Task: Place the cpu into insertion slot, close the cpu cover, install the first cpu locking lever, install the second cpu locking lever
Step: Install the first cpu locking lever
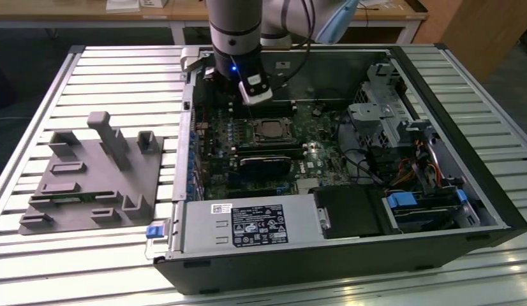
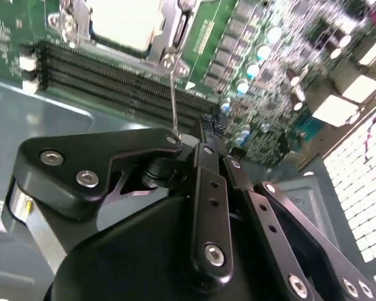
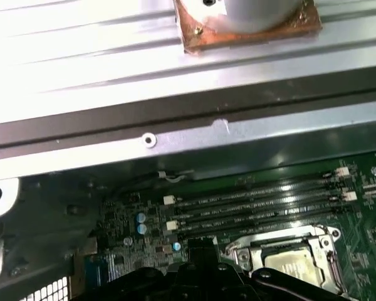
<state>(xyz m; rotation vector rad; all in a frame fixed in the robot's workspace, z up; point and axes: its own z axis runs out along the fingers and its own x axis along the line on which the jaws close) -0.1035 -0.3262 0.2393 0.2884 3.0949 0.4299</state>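
Gripper [image 1: 249, 102] hangs inside the open PC case [image 1: 467, 146], just to the far side of the cpu [image 1: 268, 132]; it's shut and holding nothing. Cpu sits in the insertion slot [image 1: 268, 121], w/ the cpu cover [image 2: 169, 37] lying over it. Label [image 1: 259, 224] on the near box: print not legible. Second wrist view adds a thin metal rod [image 2: 173, 103] running from the socket edge to the gripper, across the memory slots [image 2: 113, 75]. Grey fixture [image 1: 93, 172] sits at the exterior view's left.
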